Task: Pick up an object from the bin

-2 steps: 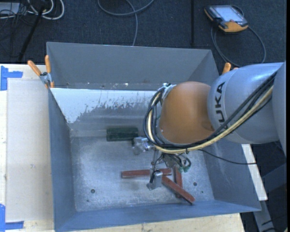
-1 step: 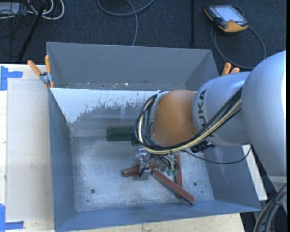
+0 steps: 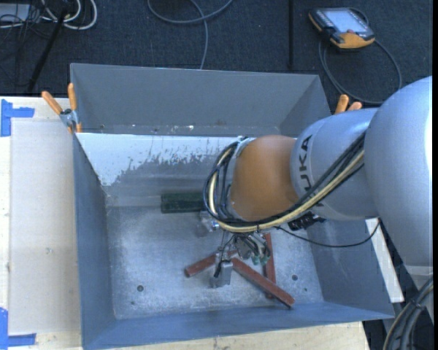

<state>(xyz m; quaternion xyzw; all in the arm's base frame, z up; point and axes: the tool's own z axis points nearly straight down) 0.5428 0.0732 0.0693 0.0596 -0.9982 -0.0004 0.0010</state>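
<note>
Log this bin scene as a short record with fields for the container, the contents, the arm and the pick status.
container: grey metal bin
arm: enters from the right, orange cover at its wrist
gripper: gripper down near the bin floor, front of centre
nearest things: reddish-brown sticks lying flat and splayed around the gripper
other thing: dark block at the foot of the back wall, apart from the sticks
pick status: nothing seen lifted; whether a stick is gripped cannot be told
</note>
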